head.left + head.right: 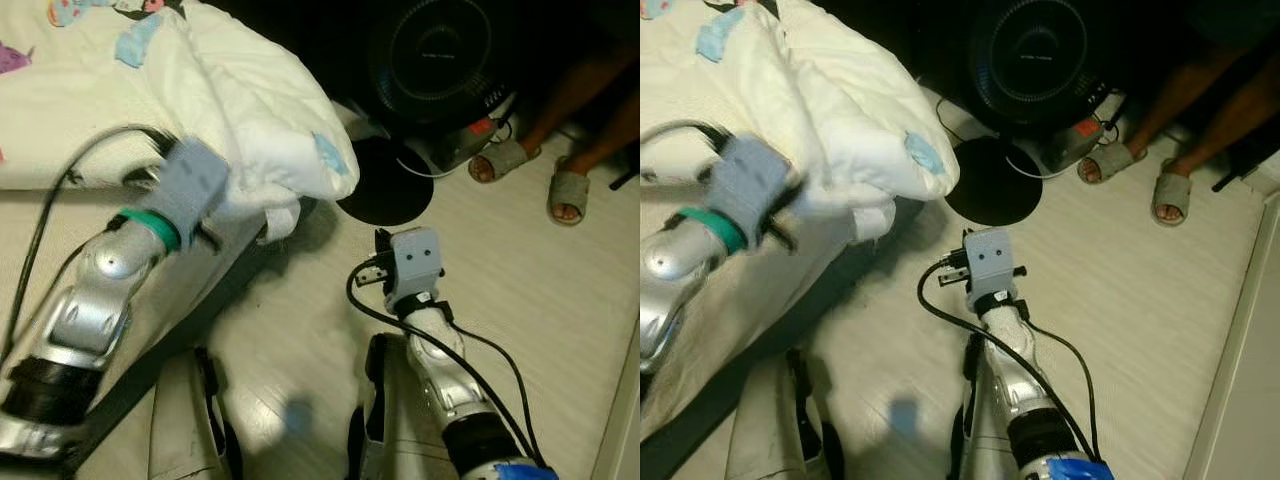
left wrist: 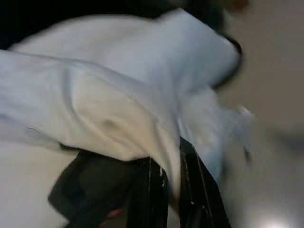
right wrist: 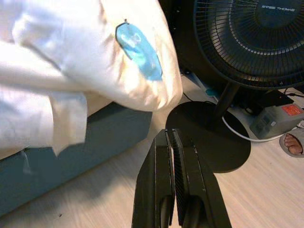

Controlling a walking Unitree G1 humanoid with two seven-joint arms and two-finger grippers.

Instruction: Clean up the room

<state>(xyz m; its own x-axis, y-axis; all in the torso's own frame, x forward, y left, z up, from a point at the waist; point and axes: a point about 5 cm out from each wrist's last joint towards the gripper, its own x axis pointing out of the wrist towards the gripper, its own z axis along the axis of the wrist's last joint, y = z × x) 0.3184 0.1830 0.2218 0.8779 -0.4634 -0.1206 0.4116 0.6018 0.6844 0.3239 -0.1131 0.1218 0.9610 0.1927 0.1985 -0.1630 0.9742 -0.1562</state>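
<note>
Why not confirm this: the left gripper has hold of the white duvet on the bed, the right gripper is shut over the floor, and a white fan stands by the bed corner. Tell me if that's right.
One thing is wrong: the fan is black, not white, as the right wrist view shows. The rest holds: the left gripper has hold of the white duvet on the bed, and the right gripper is shut over the floor.

White bedding lies in blurred, bunched folds, a rounded fold rising toward the dark background. The left gripper reaches into it, its two black fingers close together with a thin edge of the white cloth caught between them. Beside the fingers, under the cloth, sits a dark shape too blurred to identify. Pale floor shows past the bedding's edge, with a bright glare spot on it.
</note>
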